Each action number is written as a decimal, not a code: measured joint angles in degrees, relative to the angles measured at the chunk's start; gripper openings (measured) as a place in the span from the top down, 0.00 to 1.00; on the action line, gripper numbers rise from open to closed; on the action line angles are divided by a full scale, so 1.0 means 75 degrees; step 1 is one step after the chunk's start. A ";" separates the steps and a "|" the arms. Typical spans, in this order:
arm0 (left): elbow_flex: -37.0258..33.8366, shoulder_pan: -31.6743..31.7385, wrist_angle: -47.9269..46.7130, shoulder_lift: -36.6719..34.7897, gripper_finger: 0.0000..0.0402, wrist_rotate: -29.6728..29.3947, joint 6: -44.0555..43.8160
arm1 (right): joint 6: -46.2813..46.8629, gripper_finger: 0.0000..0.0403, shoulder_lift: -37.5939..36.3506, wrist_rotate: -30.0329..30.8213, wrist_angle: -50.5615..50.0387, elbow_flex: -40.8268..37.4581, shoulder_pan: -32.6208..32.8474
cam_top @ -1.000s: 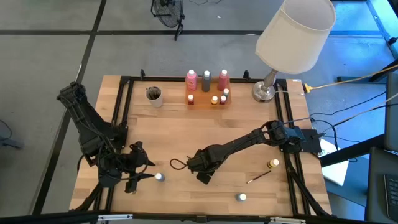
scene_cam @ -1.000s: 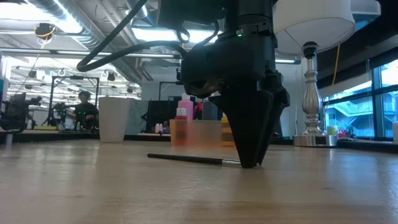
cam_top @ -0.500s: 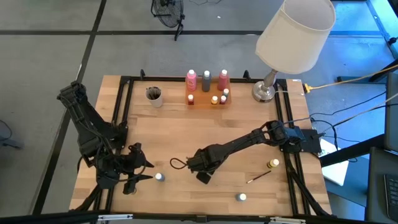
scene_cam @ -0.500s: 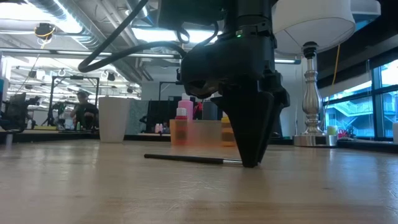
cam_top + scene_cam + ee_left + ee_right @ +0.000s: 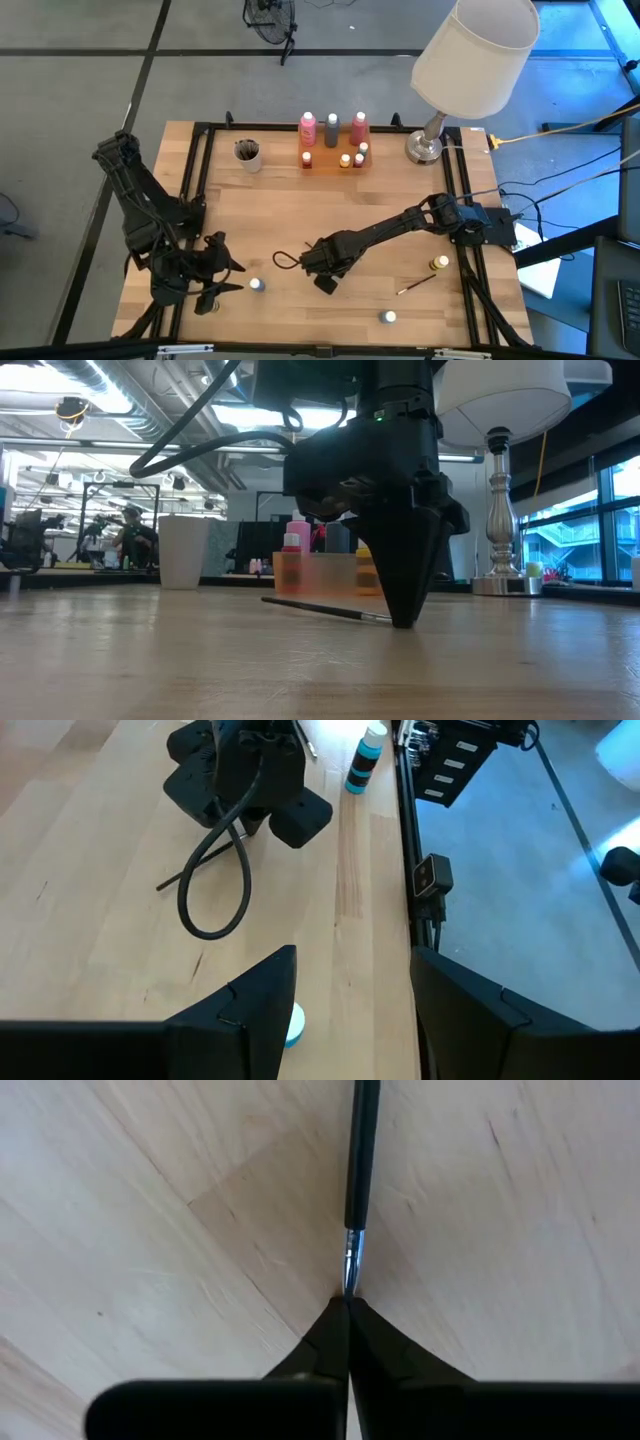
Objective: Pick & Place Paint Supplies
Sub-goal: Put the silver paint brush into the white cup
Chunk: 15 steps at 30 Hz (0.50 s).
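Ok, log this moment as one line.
right claw: shut on brush tip, mid-table | brush: far end lifted | left claw: open, waiting near-left by pot

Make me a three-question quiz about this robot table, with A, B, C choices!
1. Where is the tray with the paint bottles?
A. At the far edge of the table, beside the lamp
B. Under the left hand
C. On the floor

2. How many tall white-capped bottles stand on the tray?
A. One
B. Three
C. Six

3. What is the right hand doing?
A. Open wide in the air
B. Holding a cup
C. Shut on the brush tip

Answers:
1 A, the high view shows it there.
2 B, two pink and one grey.
3 C, its fingers pinch the metal end, and the handle tilts off the wood.
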 joint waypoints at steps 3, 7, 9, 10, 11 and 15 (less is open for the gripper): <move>0.0000 0.0000 -0.0002 0.0002 0.52 0.0000 0.0002 | 0.0139 0.99 0.0001 0.0008 -0.0004 0.0011 0.0004; 0.0000 0.0000 -0.0003 0.0002 0.52 0.0003 0.0027 | 0.0193 1.00 0.0040 0.0157 -0.0212 0.0261 0.0067; 0.0000 0.0000 -0.0006 0.0002 0.52 0.0002 0.0087 | 0.0166 1.00 0.0101 0.0520 -0.0527 0.0573 0.0180; 0.0000 0.0000 -0.0026 0.0002 0.52 -0.0003 0.0087 | 0.0165 1.00 0.0135 0.0597 -0.0653 0.0712 0.0220; 0.0001 0.0000 -0.0057 0.0002 0.52 -0.0002 0.0092 | 0.0164 1.00 0.0156 0.0527 -0.0741 0.0863 0.0237; 0.0002 0.0000 -0.0066 0.0002 0.52 -0.0021 0.0448 | 0.0142 1.00 0.0134 0.0548 -0.1247 0.1621 0.0376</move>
